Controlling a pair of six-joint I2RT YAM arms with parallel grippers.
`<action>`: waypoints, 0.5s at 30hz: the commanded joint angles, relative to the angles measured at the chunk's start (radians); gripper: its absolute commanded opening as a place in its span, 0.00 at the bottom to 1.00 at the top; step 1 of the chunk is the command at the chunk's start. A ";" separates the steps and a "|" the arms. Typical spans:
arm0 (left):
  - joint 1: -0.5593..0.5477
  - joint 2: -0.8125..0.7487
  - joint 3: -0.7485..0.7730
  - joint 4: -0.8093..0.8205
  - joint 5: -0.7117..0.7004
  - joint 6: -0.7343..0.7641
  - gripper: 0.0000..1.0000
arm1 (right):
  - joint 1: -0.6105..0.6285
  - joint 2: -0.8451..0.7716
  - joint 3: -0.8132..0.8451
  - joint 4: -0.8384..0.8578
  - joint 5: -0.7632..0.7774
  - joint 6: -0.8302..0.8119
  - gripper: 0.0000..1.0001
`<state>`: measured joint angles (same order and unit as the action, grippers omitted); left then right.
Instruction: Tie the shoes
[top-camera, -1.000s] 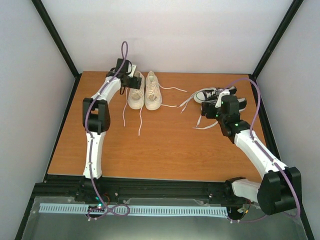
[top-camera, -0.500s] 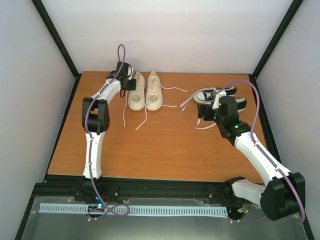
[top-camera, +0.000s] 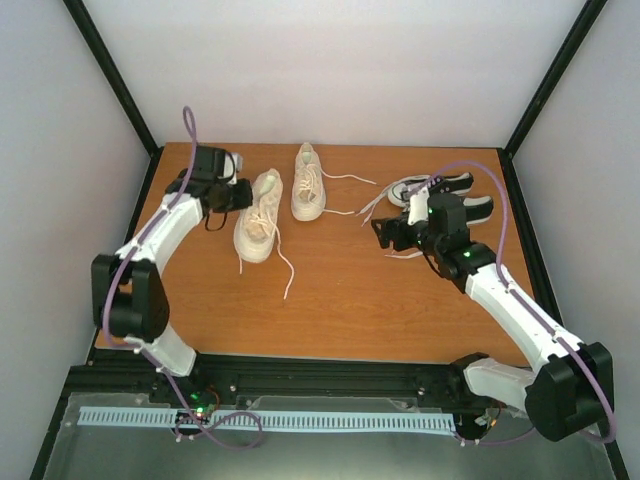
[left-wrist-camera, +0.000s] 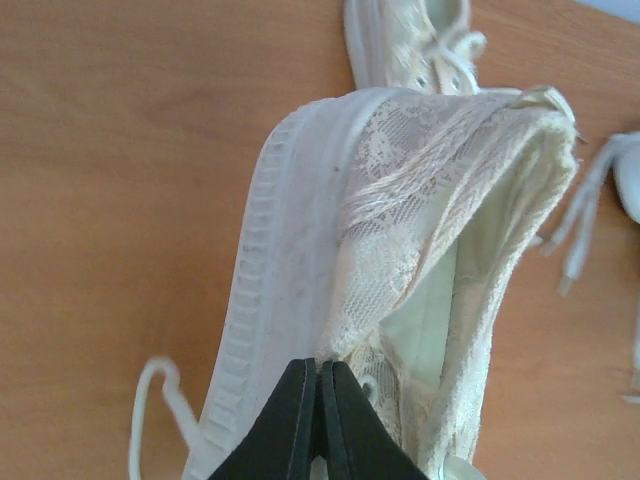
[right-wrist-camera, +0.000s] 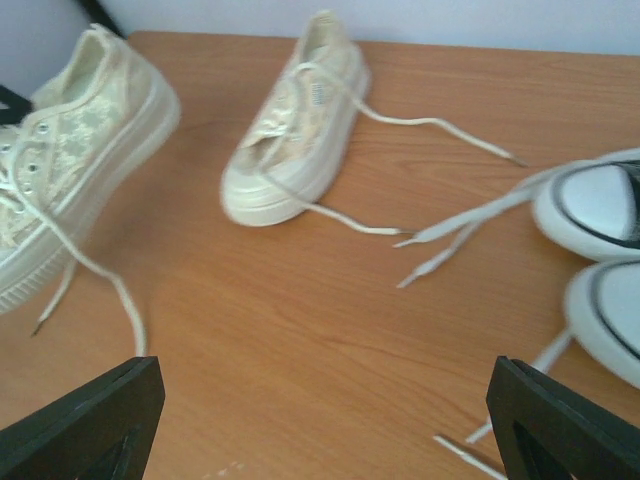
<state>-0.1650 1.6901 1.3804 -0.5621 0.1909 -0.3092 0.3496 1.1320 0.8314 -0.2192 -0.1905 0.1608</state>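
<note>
At far left, left arm (top-camera: 170, 225) outstretched, pincer (top-camera: 237, 195) pinching cream shoe (top-camera: 256, 220)

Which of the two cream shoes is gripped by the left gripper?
The cream shoe on the left, turned askew: the left gripper is shut on its lace collar. The other cream shoe stands free to its right, farther back.

The right gripper (right-wrist-camera: 320, 425) is wide open with nothing between its black fingers (right-wrist-camera: 95, 425), which show at the two lower corners. On the wooden tabletop (right-wrist-camera: 300, 330), the middle cream shoe (right-wrist-camera: 295, 130) lies near the far edge, and its loose laces (right-wrist-camera: 430, 125) trail to the right. The left cream shoe (right-wrist-camera: 70, 170) is at the left side. The white toe caps (right-wrist-camera: 600, 200) of the black sneakers show at the right.
</note>
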 joint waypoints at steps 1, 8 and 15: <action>-0.021 -0.151 -0.106 -0.001 0.167 -0.165 0.01 | 0.064 0.006 0.066 -0.069 -0.131 -0.067 0.91; -0.081 -0.206 -0.136 -0.047 0.259 -0.299 0.01 | 0.203 0.048 0.127 -0.196 -0.101 -0.079 0.91; -0.099 -0.198 -0.150 0.020 0.282 -0.374 0.01 | 0.313 0.081 0.015 -0.113 0.034 0.036 0.90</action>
<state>-0.2592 1.5196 1.1801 -0.6033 0.4408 -0.6235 0.5846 1.1839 0.9257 -0.3798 -0.2523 0.1177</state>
